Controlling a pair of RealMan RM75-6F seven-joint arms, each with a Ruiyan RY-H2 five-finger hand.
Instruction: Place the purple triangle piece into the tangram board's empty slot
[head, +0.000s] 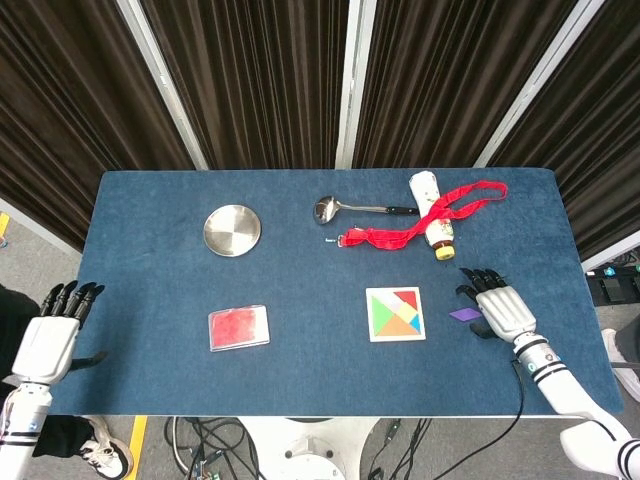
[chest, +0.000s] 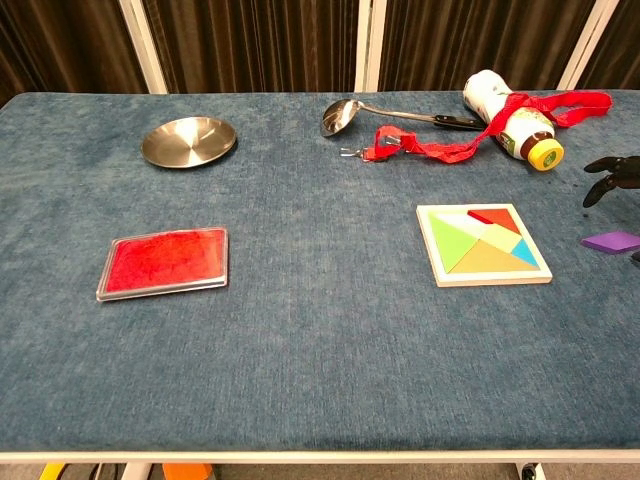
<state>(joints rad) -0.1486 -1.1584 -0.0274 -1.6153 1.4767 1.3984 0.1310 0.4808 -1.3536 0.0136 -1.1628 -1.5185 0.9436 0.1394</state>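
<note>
R hand (head: 497, 309) sits over the table's right edge area, fingers spread and slightly curled, holding nothing; its dark fingertips (chest: 612, 170) hang just above and beside the purple piece (head: 464, 314), no contact visible. L hand (head: 52, 335) is off the table's near-left corner, fingers straight and apart, empty, idle.

Step in hand, by my judgement: approach for the pick; grasp not yet made. Next move calls for lowering the fingers onto the piece and pinching its thin edges, then carrying it left to the board (head: 396, 314). Piece is flat and low, lying on cloth, so a clean pinch looks hard; sliding risk likely.

Purple piece: thin, flat, matte, lying on the cloth near the right edge, apart from the board, right of it. From the chest view it reads more as a slanted four-sided shape than a triangle; cannot tell for sure.

Board: square, pale rim, flat coloured pieces inside (green, red, orange/tan, blue), right of centre toward the near edge. Empty slot looks to be at the pale top-left part; too small to confirm.

Table (head: 300, 250): blue fabric cover, napped texture.
</note>
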